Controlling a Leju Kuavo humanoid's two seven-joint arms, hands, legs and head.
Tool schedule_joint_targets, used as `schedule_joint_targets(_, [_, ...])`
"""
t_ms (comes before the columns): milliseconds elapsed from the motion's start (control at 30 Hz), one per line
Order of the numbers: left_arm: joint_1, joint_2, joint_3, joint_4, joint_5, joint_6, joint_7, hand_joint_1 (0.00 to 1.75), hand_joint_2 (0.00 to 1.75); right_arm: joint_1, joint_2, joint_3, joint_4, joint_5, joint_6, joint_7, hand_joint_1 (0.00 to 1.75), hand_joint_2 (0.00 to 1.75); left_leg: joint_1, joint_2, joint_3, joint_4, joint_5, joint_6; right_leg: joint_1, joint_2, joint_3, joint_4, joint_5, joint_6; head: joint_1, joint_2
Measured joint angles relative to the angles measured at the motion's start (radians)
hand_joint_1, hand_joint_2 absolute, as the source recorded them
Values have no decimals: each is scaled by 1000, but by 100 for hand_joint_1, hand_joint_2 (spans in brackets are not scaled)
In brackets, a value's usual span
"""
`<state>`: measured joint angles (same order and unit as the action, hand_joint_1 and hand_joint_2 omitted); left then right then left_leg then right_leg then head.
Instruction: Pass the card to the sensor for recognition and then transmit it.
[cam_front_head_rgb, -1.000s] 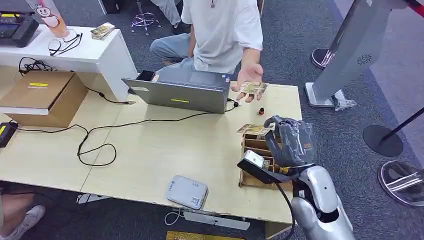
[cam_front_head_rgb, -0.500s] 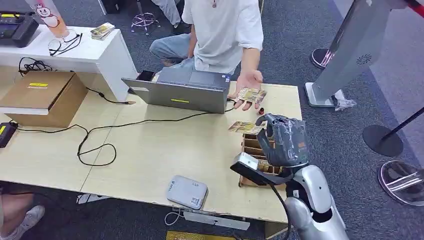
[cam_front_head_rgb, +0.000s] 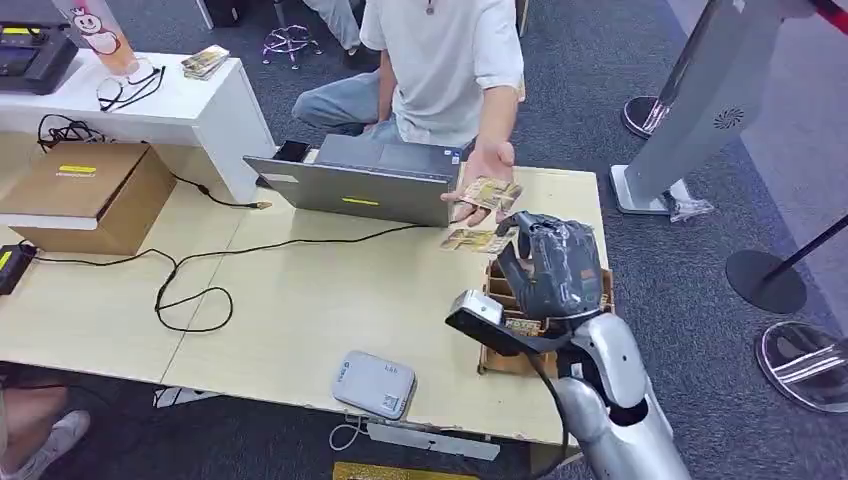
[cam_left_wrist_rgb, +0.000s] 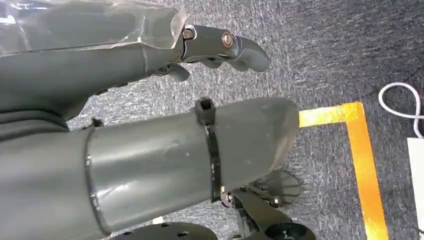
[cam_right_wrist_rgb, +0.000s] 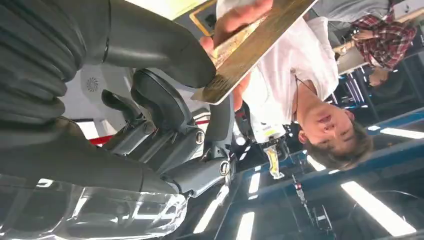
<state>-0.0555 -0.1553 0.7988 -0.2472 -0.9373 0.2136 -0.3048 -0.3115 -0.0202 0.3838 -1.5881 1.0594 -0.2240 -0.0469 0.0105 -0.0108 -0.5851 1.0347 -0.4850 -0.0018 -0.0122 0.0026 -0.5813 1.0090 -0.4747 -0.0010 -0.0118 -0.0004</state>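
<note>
My right hand (cam_front_head_rgb: 555, 262) pinches a yellowish card (cam_front_head_rgb: 468, 240) by one end and holds it above the table, just below a person's open palm (cam_front_head_rgb: 478, 170), on which more cards (cam_front_head_rgb: 492, 192) lie. In the right wrist view the card (cam_right_wrist_rgb: 255, 45) sits between thumb and finger of the right hand (cam_right_wrist_rgb: 125, 100), with the person's fingers right behind it. The grey-white sensor pad (cam_front_head_rgb: 373, 384) lies near the table's front edge, well left of my hand. My left hand (cam_left_wrist_rgb: 150, 125) hangs over the carpet, its fingers apart, holding nothing.
A wooden card box (cam_front_head_rgb: 497, 352) stands on the table under my right forearm. A grey laptop (cam_front_head_rgb: 350, 185) sits at the far edge in front of the seated person. A black cable (cam_front_head_rgb: 190, 290) loops across the table's left part. A cardboard box (cam_front_head_rgb: 85, 190) stands far left.
My right hand has carried the card left and farther away, up to the person's palm. The person's hand has shifted slightly left and nearer to the card.
</note>
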Motion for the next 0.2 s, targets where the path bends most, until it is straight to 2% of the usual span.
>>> schedule_joint_targets(200, [2,-8,0,0,-4,8,-2,0,0,-26,9,0,48,0,-19,0,175,175,0,0,0,0,0,0,0,0,0,0,0,0,0,0])
